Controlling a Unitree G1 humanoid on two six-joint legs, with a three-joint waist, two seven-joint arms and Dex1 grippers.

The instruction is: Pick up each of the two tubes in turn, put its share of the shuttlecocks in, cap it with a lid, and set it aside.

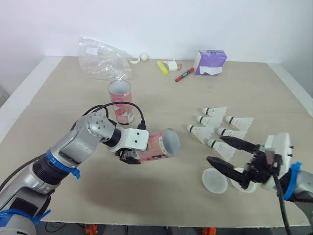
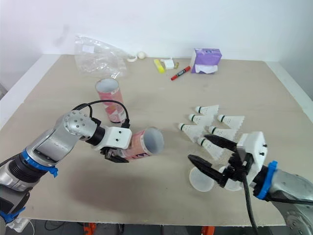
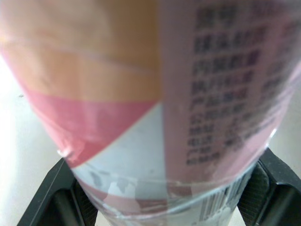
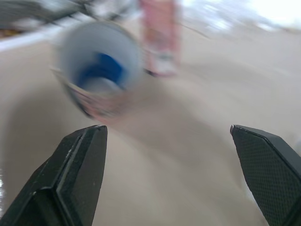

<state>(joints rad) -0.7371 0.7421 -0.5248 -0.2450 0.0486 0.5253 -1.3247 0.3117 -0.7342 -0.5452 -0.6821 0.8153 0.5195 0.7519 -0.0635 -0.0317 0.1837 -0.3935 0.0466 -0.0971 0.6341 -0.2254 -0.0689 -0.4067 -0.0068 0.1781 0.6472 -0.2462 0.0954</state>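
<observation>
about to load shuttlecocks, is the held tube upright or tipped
Tipped: the tube lies nearly level in the left gripper, open mouth facing the right gripper.

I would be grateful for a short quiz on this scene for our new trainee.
1. True or false: the left gripper holds a tube tipped onto its side.
2. How many shuttlecocks lie on the table? A) four B) six C) eight
3. Fill in: the right gripper, just above the lids, is ___ (open or shut).

Key: 1 true; 2 B; 3 open.
</observation>
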